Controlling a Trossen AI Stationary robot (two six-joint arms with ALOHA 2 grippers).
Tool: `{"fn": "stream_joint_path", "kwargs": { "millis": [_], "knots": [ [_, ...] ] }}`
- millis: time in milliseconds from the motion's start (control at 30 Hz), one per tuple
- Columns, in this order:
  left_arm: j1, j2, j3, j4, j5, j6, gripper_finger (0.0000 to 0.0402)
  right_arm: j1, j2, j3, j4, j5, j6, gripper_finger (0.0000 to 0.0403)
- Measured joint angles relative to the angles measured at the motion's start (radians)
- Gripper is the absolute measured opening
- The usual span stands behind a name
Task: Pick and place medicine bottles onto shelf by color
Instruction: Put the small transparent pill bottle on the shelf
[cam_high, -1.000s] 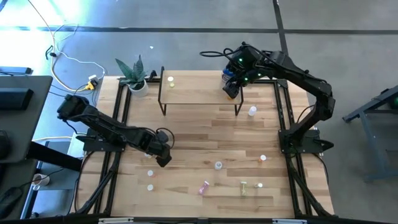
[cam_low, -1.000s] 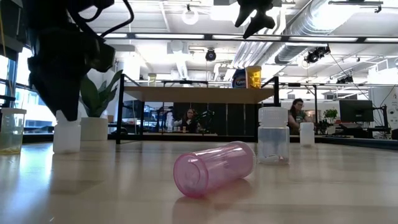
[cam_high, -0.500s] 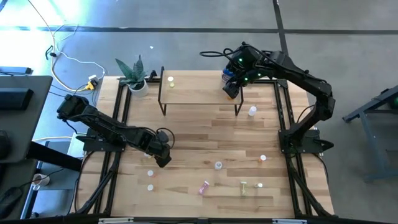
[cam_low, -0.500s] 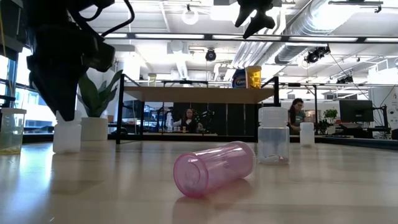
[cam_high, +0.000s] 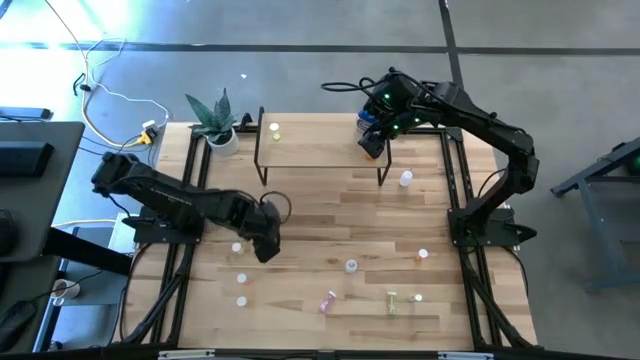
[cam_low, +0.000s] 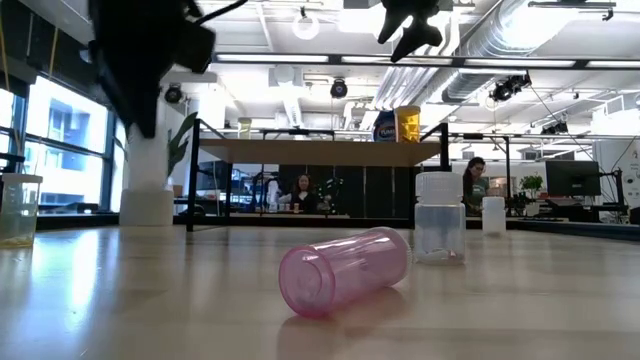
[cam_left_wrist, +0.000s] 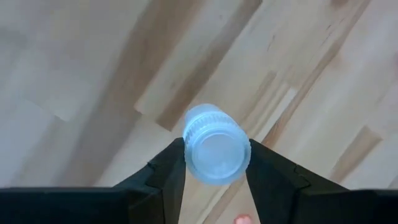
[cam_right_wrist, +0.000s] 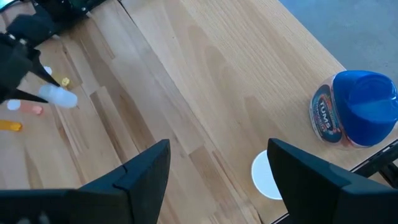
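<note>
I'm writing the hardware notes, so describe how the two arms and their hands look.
Both arms are dark, jointed and tubular, on dark bases at the table's sides. The left hand ends in two black, wedge-shaped fingers; the right hand has matching black angular fingers. Green lights glow by the right wrist, where a dark cable loops.

The middle of the worktop (cam_high: 330, 215), between the shelf (cam_high: 318, 147) and the front scatter of bottles, lies bare wood, wide enough for a gripper to cross. The left gripper (cam_high: 266, 240), clamped on a white bottle (cam_left_wrist: 216, 151), fills its left part. The right gripper (cam_high: 372, 141) hangs over the shelf's right end beside the blue bottle (cam_right_wrist: 362, 107); the rest of the board is open but for a small bottle at its left end. The pink bottle (cam_high: 328, 300) lies among the front clutter.
</note>
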Motion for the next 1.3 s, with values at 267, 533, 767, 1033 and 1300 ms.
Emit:
{"fn": "stream_joint_path", "kwargs": {
  "millis": [267, 533, 767, 1033, 1300],
  "knots": [
    [0.164, 0.0, 0.226, -0.138, -0.017, 0.213, 0.014, -0.001, 0.0, 0.0, 0.0, 0.0, 0.0, 0.0259],
    [0.353, -0.001, 0.42, -0.225, -0.076, 0.431, 0.014, -0.003, 0.0, 0.0, 0.0, 0.061, -0.014, 0.0259],
    [0.516, -0.001, 0.482, -0.259, -0.108, 0.557, 0.014, -0.006, 0.0, 0.0, 0.003, 0.182, -0.086, 0.0259],
    [0.621, 0.052, 0.483, -0.27, -0.109, 0.61, 0.014, -0.065, 0.0, 0.0, 0.01, 0.202, -0.126, 0.0259],
    [0.652, 0.122, 0.483, -0.312, -0.109, 0.654, 0.014, -0.134, 0.0, 0.0, 0.009, 0.202, -0.163, 0.0259]
  ]
}}
